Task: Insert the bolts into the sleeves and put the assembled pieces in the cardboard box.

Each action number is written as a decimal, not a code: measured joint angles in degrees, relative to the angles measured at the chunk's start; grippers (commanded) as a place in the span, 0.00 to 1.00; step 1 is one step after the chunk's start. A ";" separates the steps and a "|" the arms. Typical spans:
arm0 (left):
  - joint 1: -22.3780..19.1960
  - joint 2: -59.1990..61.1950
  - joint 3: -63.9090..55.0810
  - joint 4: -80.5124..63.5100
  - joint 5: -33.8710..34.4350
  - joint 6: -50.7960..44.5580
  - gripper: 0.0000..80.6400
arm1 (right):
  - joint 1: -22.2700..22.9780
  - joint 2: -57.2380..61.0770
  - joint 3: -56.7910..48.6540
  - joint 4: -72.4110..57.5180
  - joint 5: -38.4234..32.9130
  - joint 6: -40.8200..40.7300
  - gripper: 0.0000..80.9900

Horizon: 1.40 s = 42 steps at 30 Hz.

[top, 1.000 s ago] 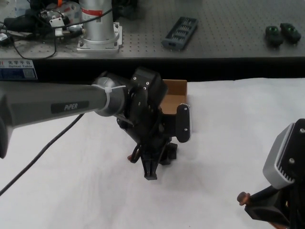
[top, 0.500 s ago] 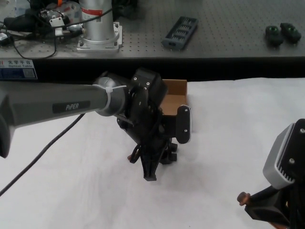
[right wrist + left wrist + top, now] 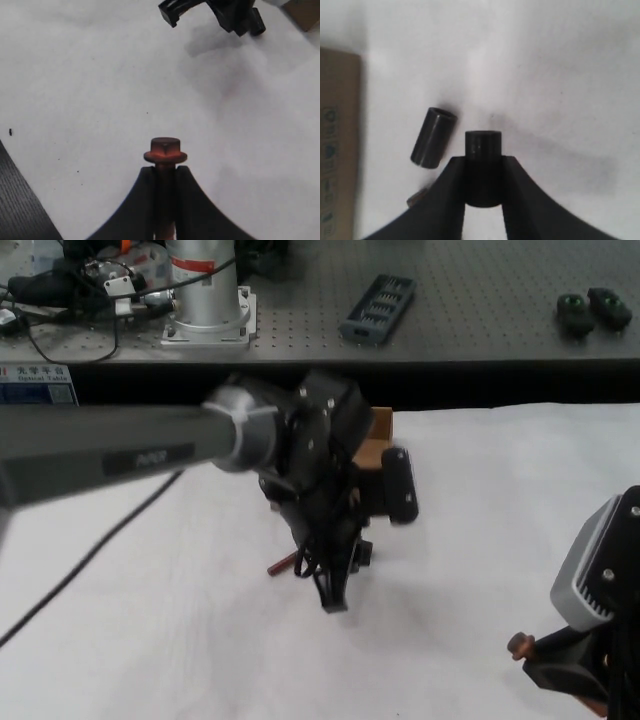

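a white cloth (image 3: 480, 500) covers the near bench. beyond it runs a grey perforated table (image 3: 480, 300) with a silver post (image 3: 205, 285), tangled cables (image 3: 70, 285), a dark slotted tray (image 3: 377, 308) and two small dark parts (image 3: 593, 310) at far right. the left arm (image 3: 120, 445) reaches in from the left across the middle, and its wrist covers most of the box (image 3: 378, 426) at the cloth's far edge.

the left gripper (image 3: 335, 595) points down at the cloth near the middle. in its wrist view the left gripper's (image 3: 483, 161) fingers are part open and pinch a held sleeve (image 3: 482, 150) on both sides, its end sticking out past the tips. a loose sleeve (image 3: 433, 138) lies on the cloth between the held sleeve and the box, close to the held one but not touching it. a loose bolt (image 3: 283, 565) lies on the cloth just left of the left gripper.

the right gripper (image 3: 560, 675) sits at the near right corner, well apart from the left one. in its wrist view the right gripper's (image 3: 165, 172) fingers are nearly together and clamp the shank of a held bolt (image 3: 165, 150), whose copper-coloured flanged head stands clear of the tips above the cloth.

the box is brown cardboard and open-topped; one wall (image 3: 335, 150) shows in the left wrist view. what is inside cannot be told.
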 measured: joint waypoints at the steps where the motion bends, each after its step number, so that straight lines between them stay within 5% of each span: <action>1: 0.03 -1.07 0.00 0.99 0.00 -2.25 0.01 | 0.00 0.00 -0.50 0.00 0.15 0.00 0.02; 11: 0.03 -13.71 2.56 14.64 2.87 -22.45 0.01 | 0.00 0.00 -1.84 -7.33 0.31 6.73 0.02; 23: 0.03 -46.89 32.55 3.15 11.54 -47.56 0.01 | 0.00 4.01 -1.84 -25.18 -1.18 28.51 0.02; 32: 0.03 -68.20 49.90 -12.85 19.18 -61.24 0.01 | 0.00 14.70 -1.84 -47.21 -13.63 52.19 0.02; 42: 0.03 -70.39 52.53 -17.47 22.60 -62.59 0.01 | 0.00 19.39 -1.84 -62.31 -23.47 66.80 0.02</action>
